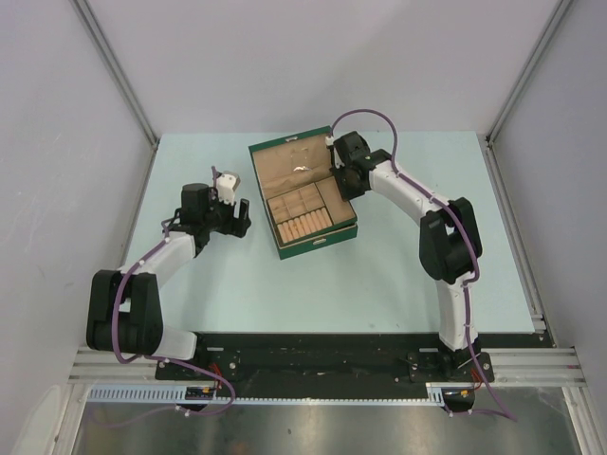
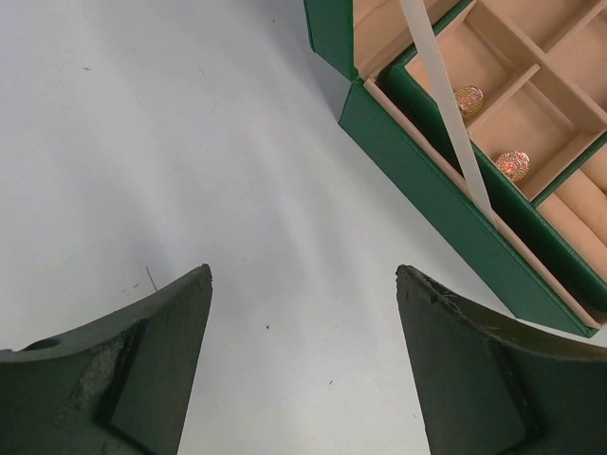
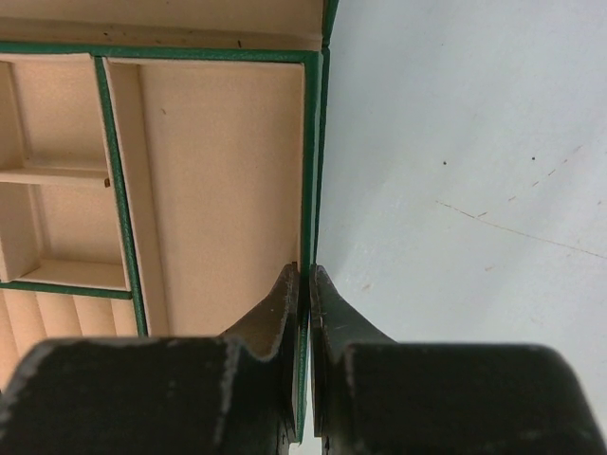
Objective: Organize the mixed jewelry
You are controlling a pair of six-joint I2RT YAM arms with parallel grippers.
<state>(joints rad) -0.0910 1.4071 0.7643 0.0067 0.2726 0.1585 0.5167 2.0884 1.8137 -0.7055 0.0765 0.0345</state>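
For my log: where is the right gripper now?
In the top view the right gripper is at the right wall of the green box; the wrist view shows its fingers pinching the right wall of the box's lift-out tray.

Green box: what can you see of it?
The green box lies open on the pale table, its lid swung back. Inside is tan lining: small square compartments, one long one, and ridged rolls at the near end. A white ribbon links lid and base. Two compartments hold small glittery pieces. The right gripper pinches the side wall of its lift-out tray.
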